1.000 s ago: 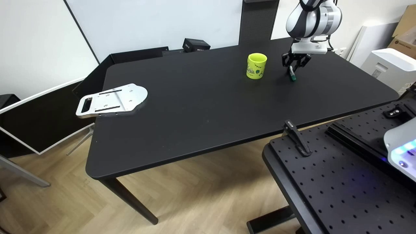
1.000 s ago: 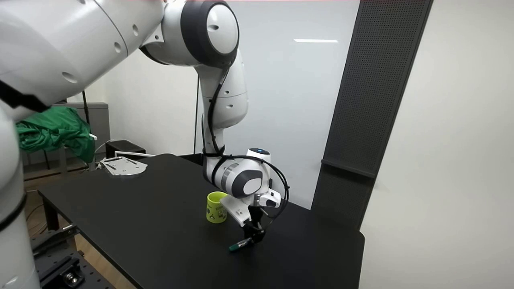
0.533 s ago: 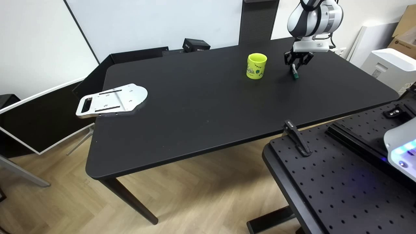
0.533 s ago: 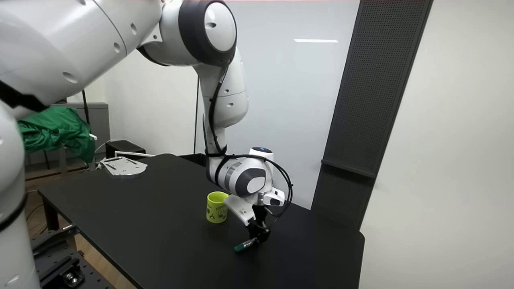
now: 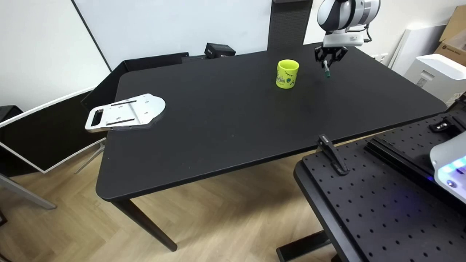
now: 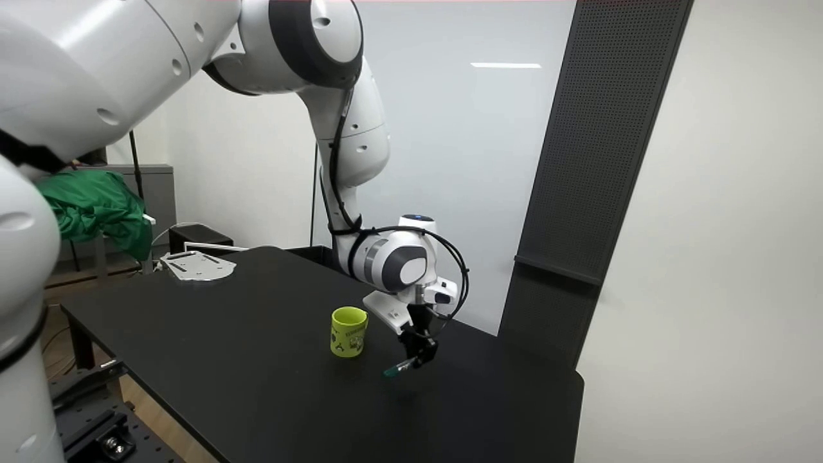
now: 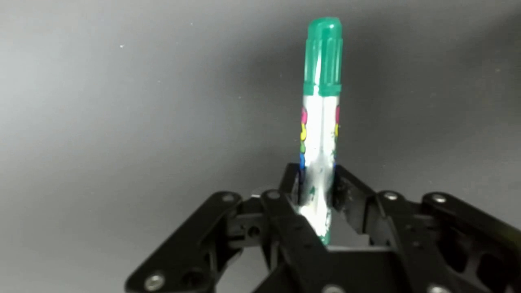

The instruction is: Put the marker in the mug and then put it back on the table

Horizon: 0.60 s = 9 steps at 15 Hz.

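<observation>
Change: marker (image 7: 321,126) has just been raised off the table (image 5: 218,120) — pick-up judged done, transfer to the mug (image 6: 347,337) presumably next | Tool: gripper (image 7: 316,185) clamped on the marker near its rear | Placement: held above the table, apart from the mug, green cap (image 7: 322,61) jutting beyond the grip, tilted downward

The marker (image 7: 320,130) is white and green with pink, yellow and blue marks; the mug (image 5: 286,77), yellow-green with dark prints; the table (image 5: 204,120), black.
</observation>
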Available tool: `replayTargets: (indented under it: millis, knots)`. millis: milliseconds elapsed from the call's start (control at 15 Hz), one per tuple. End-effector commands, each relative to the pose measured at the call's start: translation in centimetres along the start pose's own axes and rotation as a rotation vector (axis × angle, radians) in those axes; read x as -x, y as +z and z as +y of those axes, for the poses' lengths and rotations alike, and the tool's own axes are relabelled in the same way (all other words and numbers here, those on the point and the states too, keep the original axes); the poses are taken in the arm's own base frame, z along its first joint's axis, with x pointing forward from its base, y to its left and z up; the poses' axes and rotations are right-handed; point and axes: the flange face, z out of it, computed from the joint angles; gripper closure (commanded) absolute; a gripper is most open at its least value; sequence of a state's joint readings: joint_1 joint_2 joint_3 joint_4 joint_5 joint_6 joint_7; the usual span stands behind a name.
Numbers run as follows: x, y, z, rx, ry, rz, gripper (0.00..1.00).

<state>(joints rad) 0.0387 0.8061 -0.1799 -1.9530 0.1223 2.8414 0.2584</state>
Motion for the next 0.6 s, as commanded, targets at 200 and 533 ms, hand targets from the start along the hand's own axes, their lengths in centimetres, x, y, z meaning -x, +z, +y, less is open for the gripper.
replayTargets:
  millis: [200,533]
  knots:
    - [-0.7,-5.0,-4.0,-0.031,-0.004,0.045,0.94]
    - [-0.5,-8.1,-7.4,-0.066,-0.04,0.084,0.94]
